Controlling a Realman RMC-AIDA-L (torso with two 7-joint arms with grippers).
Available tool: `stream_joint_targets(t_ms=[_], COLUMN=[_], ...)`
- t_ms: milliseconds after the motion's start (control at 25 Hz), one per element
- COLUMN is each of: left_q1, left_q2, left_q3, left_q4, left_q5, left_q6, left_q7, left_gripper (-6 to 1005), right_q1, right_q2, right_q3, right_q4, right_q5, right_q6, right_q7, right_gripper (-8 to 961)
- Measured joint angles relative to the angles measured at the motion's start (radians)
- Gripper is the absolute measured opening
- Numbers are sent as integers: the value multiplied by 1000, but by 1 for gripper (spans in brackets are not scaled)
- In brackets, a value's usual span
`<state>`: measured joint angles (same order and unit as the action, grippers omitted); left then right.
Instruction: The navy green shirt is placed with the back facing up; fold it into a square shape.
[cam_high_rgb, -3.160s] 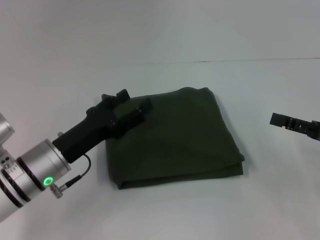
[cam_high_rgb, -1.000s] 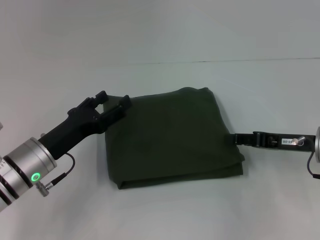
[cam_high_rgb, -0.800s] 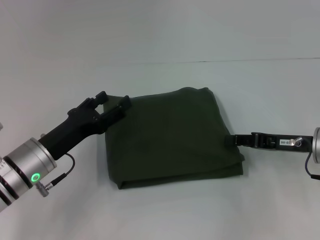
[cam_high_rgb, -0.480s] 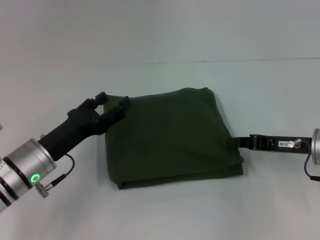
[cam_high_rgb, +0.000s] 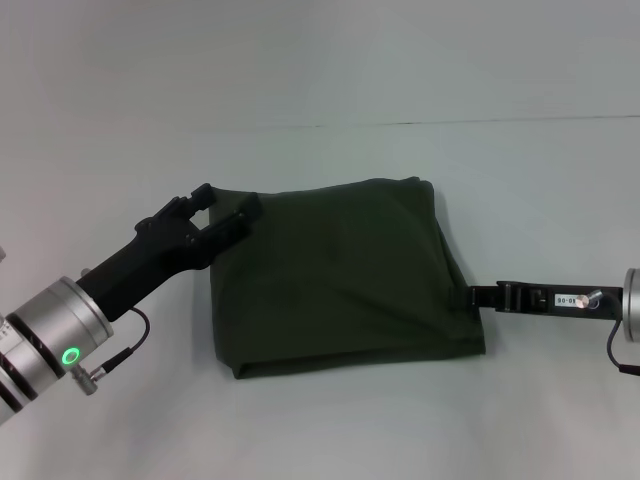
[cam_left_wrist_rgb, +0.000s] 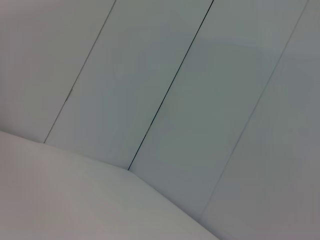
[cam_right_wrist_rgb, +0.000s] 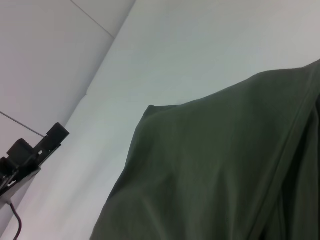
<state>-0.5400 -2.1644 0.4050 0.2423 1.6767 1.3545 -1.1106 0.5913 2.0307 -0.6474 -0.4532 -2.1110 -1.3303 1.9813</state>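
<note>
The navy green shirt (cam_high_rgb: 340, 275) lies folded into a rough square in the middle of the white table. My left gripper (cam_high_rgb: 228, 200) is open at the shirt's far left corner, one finger on each side of the corner's tip. My right gripper (cam_high_rgb: 472, 297) shows edge-on and touches the shirt's right edge, low against the table. In the right wrist view the shirt (cam_right_wrist_rgb: 215, 165) fills the near side, with a layered fold edge at one side. The left gripper (cam_right_wrist_rgb: 30, 150) shows small beyond it.
The white table (cam_high_rgb: 330, 430) runs on all sides of the shirt, with a seam line across its far part. The left wrist view holds only a panelled wall (cam_left_wrist_rgb: 200, 75) and a strip of table. A cable hangs from my left arm (cam_high_rgb: 130, 345).
My right gripper came in from the right to the shirt's right edge, then slid toward me along it, shifting that edge slightly. My left gripper drew back off the shirt to its corner.
</note>
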Motion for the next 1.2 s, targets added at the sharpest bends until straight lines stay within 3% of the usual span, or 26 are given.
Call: stream_joint_targets(t_ms=[1200], left_q1=[0], left_q2=[0], left_q3=[6], left_q4=[-1], left_q5=[1], left_q6=[0], left_q7=[-2], left_gripper=[906], right_q1=[-80], right_q2=[6], right_q3=[79], right_q4=[-10], right_q5=[7], right_q6=[-60], right_q7=[-27], right_gripper=[19])
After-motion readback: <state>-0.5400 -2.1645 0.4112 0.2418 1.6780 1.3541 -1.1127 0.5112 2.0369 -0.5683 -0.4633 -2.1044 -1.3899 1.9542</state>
